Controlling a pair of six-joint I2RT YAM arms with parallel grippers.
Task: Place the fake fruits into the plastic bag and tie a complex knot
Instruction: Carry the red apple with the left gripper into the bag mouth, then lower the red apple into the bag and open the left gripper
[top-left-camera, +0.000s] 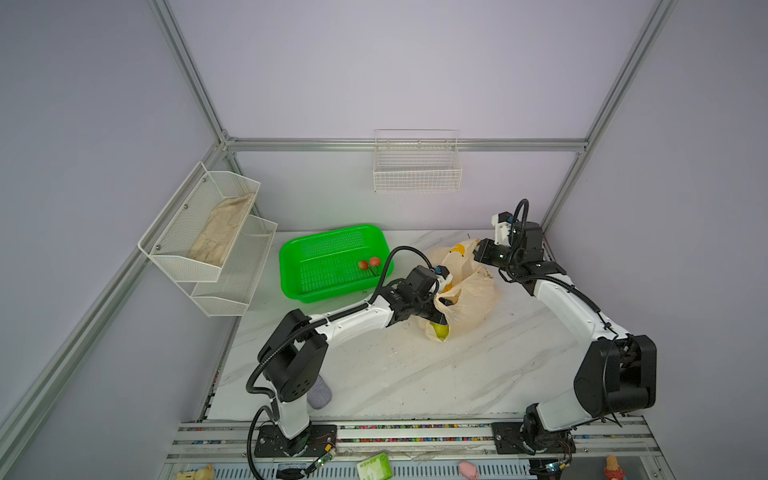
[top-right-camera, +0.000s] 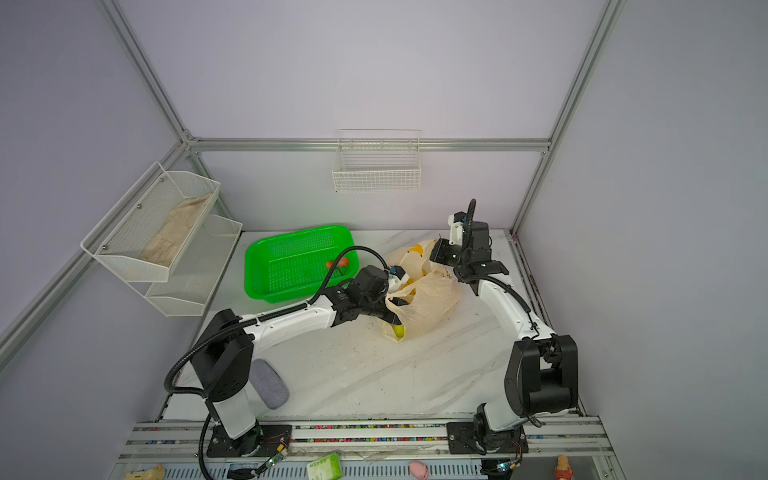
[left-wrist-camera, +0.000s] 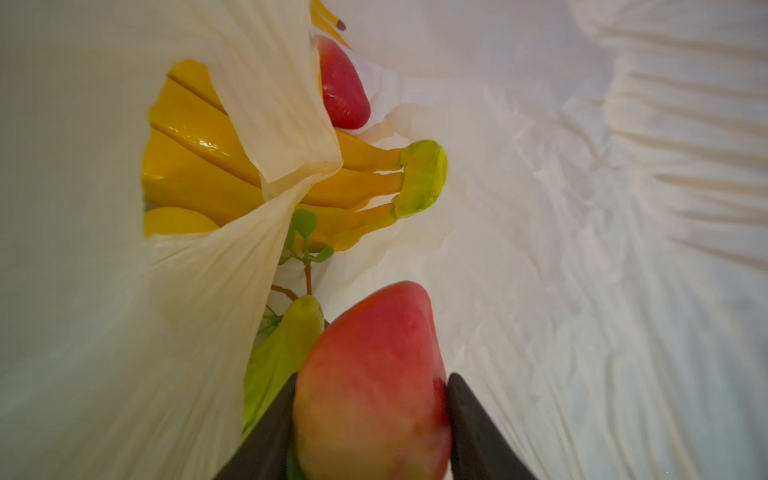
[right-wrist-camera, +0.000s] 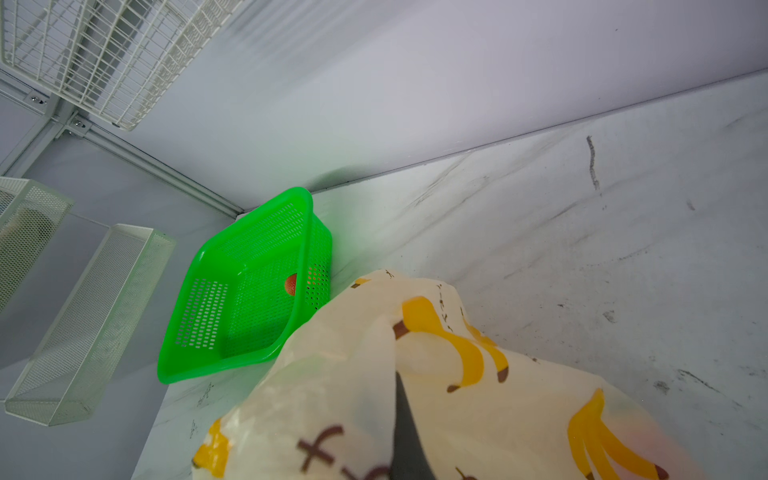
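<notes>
The plastic bag (top-left-camera: 469, 299) (top-right-camera: 432, 303) lies on the marble table, cream with yellow banana prints. My right gripper (top-left-camera: 478, 249) (right-wrist-camera: 395, 382) is shut on the bag's far edge and holds it lifted. My left gripper (top-left-camera: 440, 309) (left-wrist-camera: 372, 380) reaches inside the bag mouth, its opening fingers around a red-green pear-shaped fruit (left-wrist-camera: 374, 365). Inside the bag lie a yellow banana bunch (left-wrist-camera: 199, 166), a red strawberry (left-wrist-camera: 343, 87) and a green fruit (left-wrist-camera: 282, 353). Two red cherries (top-left-camera: 369, 264) (right-wrist-camera: 291, 284) rest in the green basket (top-left-camera: 328, 232).
The green basket (top-right-camera: 291, 235) stands left of the bag, near the back wall. A wire basket (top-left-camera: 417, 166) hangs on the back wall. Mesh shelves (top-left-camera: 208, 232) holding a cloth are on the left wall. A grey pad (top-left-camera: 320, 392) lies by the left arm's base.
</notes>
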